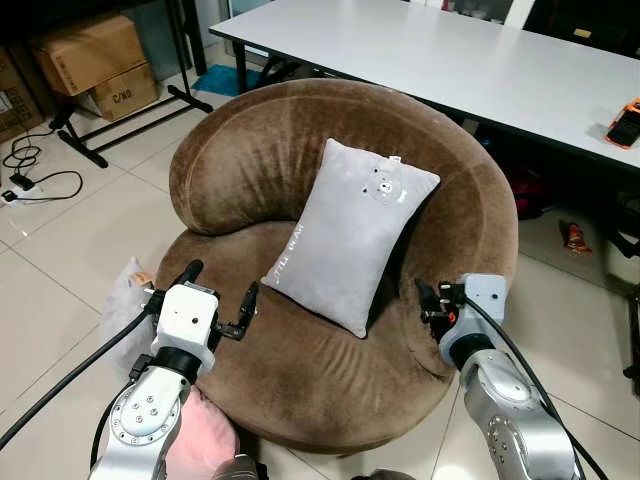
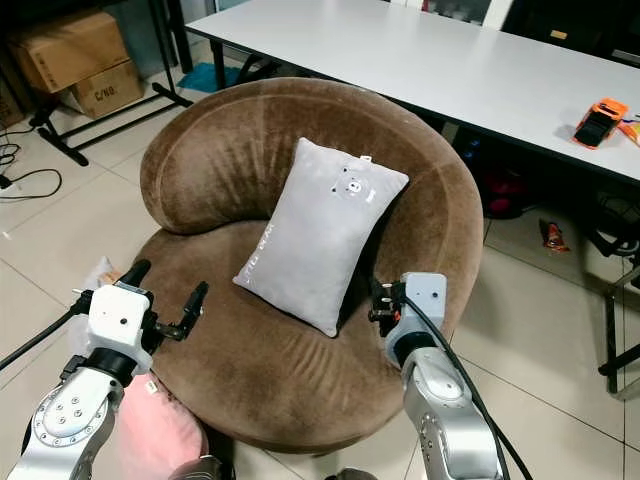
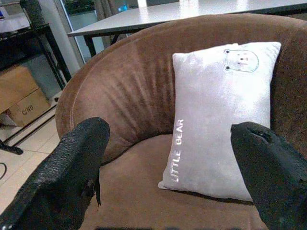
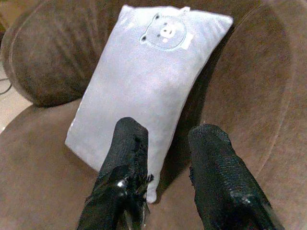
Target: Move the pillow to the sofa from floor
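Observation:
A light grey pillow [image 1: 350, 230] with a small bear print and "LITTLE BEAR" lettering stands tilted on the seat of a round brown sofa [image 1: 300, 370], leaning against its backrest. My left gripper [image 1: 222, 280] is open over the seat's front left, a short way from the pillow's lower corner and holding nothing. My right gripper [image 1: 428, 300] hovers by the sofa's right arm, just right of the pillow's lower edge. In the right wrist view its fingers [image 4: 127, 153] are apart with nothing between them, pointing at the pillow [image 4: 148, 86]. The left wrist view also faces the pillow [image 3: 220, 120].
A long white table [image 1: 450, 50] stands behind the sofa with an orange device [image 1: 625, 122] on it. Cardboard boxes [image 1: 95, 60] and cables [image 1: 30, 170] lie at far left. A pink soft item [image 1: 200, 440] and a light grey one sit on the tiled floor by the sofa's front left.

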Controlling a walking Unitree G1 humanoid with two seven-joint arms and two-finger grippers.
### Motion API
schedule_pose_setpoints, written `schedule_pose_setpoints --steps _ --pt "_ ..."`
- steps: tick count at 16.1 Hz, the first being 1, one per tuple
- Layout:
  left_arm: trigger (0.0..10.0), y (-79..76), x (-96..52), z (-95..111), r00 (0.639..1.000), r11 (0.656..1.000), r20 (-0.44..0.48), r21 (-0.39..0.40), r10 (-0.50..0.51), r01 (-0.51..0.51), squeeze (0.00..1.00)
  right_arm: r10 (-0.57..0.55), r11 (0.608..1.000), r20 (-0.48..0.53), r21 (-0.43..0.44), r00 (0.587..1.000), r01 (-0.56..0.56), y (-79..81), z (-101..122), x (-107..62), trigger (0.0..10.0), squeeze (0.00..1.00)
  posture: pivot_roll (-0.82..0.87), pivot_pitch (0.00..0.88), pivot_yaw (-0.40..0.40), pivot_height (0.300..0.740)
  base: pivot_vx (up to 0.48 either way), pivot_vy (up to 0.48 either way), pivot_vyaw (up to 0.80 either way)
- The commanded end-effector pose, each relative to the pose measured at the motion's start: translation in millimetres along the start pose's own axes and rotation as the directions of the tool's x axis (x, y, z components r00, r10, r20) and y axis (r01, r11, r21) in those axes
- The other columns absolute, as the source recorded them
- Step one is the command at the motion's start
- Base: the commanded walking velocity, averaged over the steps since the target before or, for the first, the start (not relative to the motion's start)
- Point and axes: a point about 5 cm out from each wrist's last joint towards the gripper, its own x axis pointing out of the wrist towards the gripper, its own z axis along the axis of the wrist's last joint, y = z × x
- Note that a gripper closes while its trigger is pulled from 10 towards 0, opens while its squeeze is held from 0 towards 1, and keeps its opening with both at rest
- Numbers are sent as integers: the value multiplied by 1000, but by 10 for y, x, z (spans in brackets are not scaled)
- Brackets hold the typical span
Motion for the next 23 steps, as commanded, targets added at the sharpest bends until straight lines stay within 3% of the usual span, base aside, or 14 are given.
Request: schedule_pose_setpoints --steps 1,19,20,21,23 --pt "10000 9 -15 29 1000 1000 15 11 13 -13 514 6 1000 4 -9 1000 -6 8 38 -13 10000 0 24 56 -35 740 -247 0 0" --pt "10000 29 -21 35 999 999 28 4 36 -36 510 16 1000 12 -15 1000 -16 38 64 -19 10000 0 27 29 -39 740 -225 0 0" --pt "10000 32 -22 32 999 999 27 4 38 -38 514 13 1000 15 -13 1000 -13 33 69 -21 10000 929 27 31 -40 740 0 0 0" --pt "10000 37 -24 30 999 999 25 1 42 -42 529 19 1000 47 -26 999 -18 26 99 -34 10000 1000 28 34 -39 740 0 0 0" --pt "10000 68 -33 28 997 997 24 -5 72 -72 561 59 997 90 -57 994 -54 25 171 -61 10000 1000 26 43 -37 740 0 0 0"
